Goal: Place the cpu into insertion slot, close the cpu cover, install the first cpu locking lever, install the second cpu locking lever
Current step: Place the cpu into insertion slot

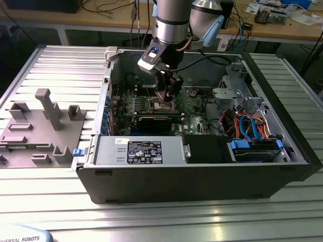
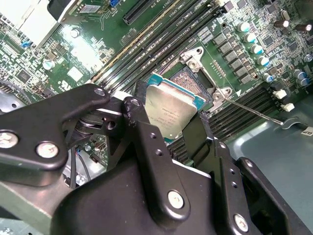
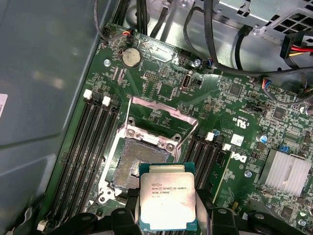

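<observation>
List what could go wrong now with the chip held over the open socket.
1. The cpu, pinched at its edges by the gripper, sits off to one side of the open socket rather than squarely over it. Lowered like this, it may land askew and damage the socket.
2. The cpu cover stands raised right beside the socket. The bulky gripper might knock it on the way down.

In the second wrist view the jaws cover one corner of the cpu (image 2: 170, 108); the cpu hides part of the socket (image 2: 188, 79). The first wrist view's edge cuts the jaws off.
</observation>
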{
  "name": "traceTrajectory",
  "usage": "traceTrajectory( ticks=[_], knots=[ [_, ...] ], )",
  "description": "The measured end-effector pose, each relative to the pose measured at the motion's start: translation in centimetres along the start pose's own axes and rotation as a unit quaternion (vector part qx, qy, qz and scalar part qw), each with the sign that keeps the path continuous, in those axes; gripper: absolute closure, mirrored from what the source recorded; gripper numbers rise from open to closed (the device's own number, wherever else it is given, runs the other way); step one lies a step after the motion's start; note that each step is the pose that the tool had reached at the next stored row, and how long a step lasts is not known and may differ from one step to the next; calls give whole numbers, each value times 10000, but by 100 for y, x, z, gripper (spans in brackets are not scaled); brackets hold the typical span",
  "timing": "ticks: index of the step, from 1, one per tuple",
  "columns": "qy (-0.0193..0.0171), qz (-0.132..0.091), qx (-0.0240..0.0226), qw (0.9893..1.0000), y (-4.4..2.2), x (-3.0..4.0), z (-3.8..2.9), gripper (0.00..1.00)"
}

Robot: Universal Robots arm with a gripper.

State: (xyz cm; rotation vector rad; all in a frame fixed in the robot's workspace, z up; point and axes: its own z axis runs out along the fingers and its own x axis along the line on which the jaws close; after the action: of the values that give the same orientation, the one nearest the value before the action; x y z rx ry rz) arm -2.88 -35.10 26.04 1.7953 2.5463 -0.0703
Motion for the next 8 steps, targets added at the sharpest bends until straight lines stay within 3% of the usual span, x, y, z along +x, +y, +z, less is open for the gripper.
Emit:
traceTrajectory(
  ticks=[8],
  knots=[
    [1,54,2,10000,0,0,6,46]
  ],
)
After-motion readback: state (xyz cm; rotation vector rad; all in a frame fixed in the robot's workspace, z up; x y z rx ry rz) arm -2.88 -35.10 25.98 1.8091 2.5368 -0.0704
